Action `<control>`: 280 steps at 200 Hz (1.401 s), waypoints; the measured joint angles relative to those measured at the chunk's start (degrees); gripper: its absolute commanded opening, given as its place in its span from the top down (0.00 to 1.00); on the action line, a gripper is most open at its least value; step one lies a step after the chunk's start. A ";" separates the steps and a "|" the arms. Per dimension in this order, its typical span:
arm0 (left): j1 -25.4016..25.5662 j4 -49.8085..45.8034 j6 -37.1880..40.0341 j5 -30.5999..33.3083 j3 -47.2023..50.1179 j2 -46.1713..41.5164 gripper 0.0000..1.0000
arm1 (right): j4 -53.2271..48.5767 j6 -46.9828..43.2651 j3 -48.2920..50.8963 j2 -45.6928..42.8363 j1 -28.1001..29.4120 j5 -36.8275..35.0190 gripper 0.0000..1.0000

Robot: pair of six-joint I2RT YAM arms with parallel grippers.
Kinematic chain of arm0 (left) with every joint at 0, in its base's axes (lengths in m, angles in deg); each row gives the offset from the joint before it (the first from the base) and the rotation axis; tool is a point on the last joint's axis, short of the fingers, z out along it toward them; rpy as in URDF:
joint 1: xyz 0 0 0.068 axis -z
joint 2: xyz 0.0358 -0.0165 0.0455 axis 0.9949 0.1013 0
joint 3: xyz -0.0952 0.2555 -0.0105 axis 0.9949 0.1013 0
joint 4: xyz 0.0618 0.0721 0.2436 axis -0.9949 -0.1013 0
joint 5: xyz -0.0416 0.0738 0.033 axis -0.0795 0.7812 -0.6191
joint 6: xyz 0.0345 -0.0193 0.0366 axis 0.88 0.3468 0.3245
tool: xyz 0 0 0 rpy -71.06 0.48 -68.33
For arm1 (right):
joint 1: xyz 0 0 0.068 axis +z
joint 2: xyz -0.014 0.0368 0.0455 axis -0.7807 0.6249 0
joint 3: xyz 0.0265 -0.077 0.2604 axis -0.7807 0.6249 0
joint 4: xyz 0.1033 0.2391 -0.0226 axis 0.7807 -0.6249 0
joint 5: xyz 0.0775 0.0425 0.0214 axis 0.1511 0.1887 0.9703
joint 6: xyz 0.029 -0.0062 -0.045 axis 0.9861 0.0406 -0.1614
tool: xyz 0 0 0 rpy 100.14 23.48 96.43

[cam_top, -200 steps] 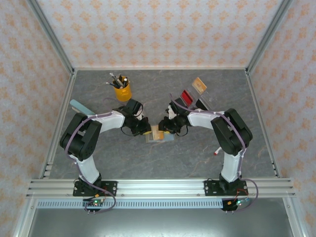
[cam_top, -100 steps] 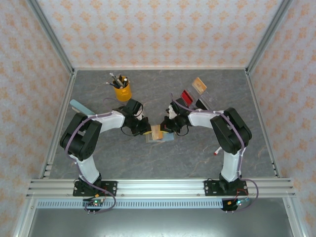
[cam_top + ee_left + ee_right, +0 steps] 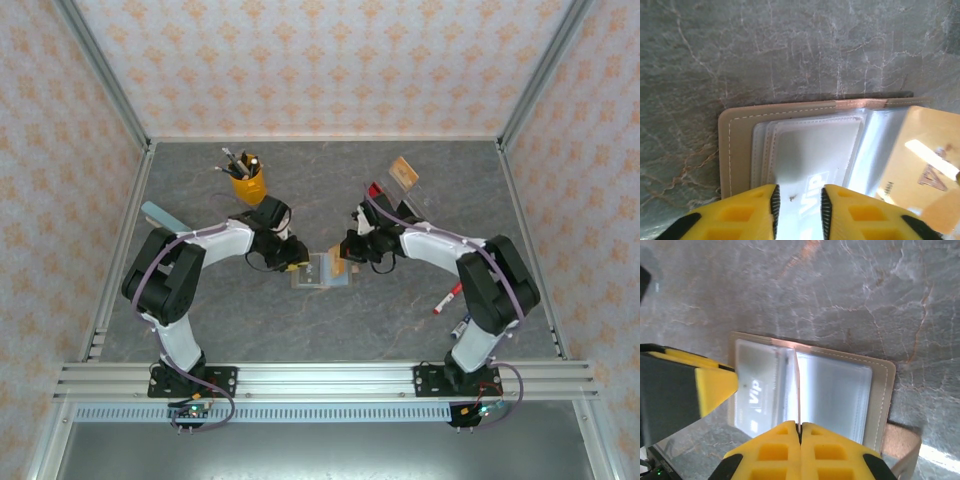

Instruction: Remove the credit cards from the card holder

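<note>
Right gripper (image 3: 800, 429) pinches a card (image 3: 920, 150) to draw it free; left gripper (image 3: 797, 210), parted, hovers over the holder (image 3: 735, 150), lower-left.

The card holder (image 3: 318, 273) lies open on the grey tabletop (image 3: 250, 320) between the two arms. The left tool (image 3: 297, 264) reaches its left edge, and the right tool (image 3: 346, 263) has a tan-orange card (image 3: 336, 267) at its tip. A yellow cup (image 3: 247, 187) of pens stands behind
</note>
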 measured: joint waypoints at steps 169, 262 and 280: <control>-6.38 -22.69 10.78 22.93 -0.66 -31.08 0.00 | -18.78 -27.54 -31.95 -0.81 -13.11 -28.46 1.00; -6.82 -23.34 11.58 22.53 -0.50 -26.88 0.00 | -26.25 -42.12 -48.61 16.52 -26.03 -14.40 1.00; -6.82 -23.34 11.56 22.14 -0.44 -26.03 0.00 | -27.82 -44.33 -52.24 19.67 -26.49 -12.48 1.00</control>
